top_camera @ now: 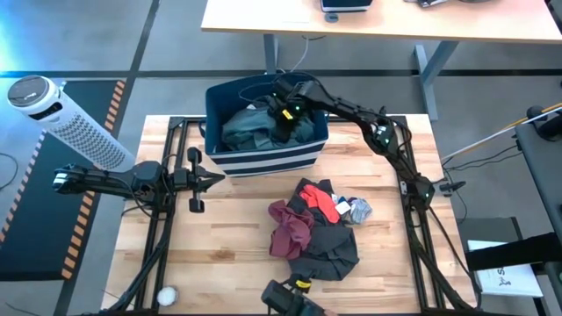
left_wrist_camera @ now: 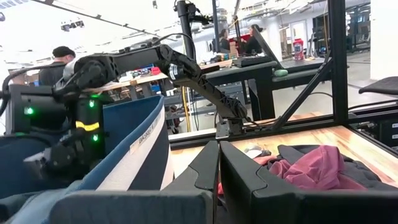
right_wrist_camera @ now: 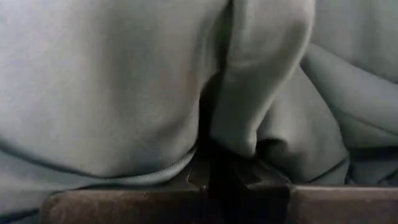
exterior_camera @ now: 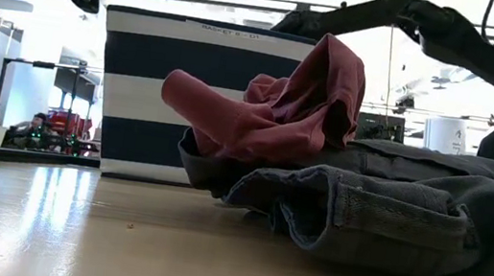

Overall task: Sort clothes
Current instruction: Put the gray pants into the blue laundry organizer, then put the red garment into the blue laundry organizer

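Right gripper [top_camera: 283, 118] is down inside the striped bin [top_camera: 263, 160] at the table's [top_camera: 219, 246] far edge, buried in the grey-green garment [top_camera: 250, 130] that fills it. Right wrist view: the cloth [right_wrist_camera: 124, 81] is bunched right against the dark fingers [right_wrist_camera: 205, 171], a fold caught between them, so the jaws are pinching the garment.

Left gripper [top_camera: 213, 178] hovers just left of the bin's near corner, pointing toward the table's middle. Its fingers [left_wrist_camera: 205, 171] lie pressed together with nothing between them.

The rest of the clothes sit in a pile mid-table, in front of the bin and apart from it: a dark charcoal piece [top_camera: 329, 250] lowest, a maroon one [top_camera: 288, 226] crumpled on its left part, a red piece [top_camera: 318, 200] toward the bin, and a small grey piece [top_camera: 360, 209] at the pile's right edge. In the low view the maroon [exterior_camera: 281, 104] mounds over the charcoal denim [exterior_camera: 391, 216], with the bin [exterior_camera: 149, 76] behind.

A white ball [top_camera: 166, 295] lies near the table's front left corner.
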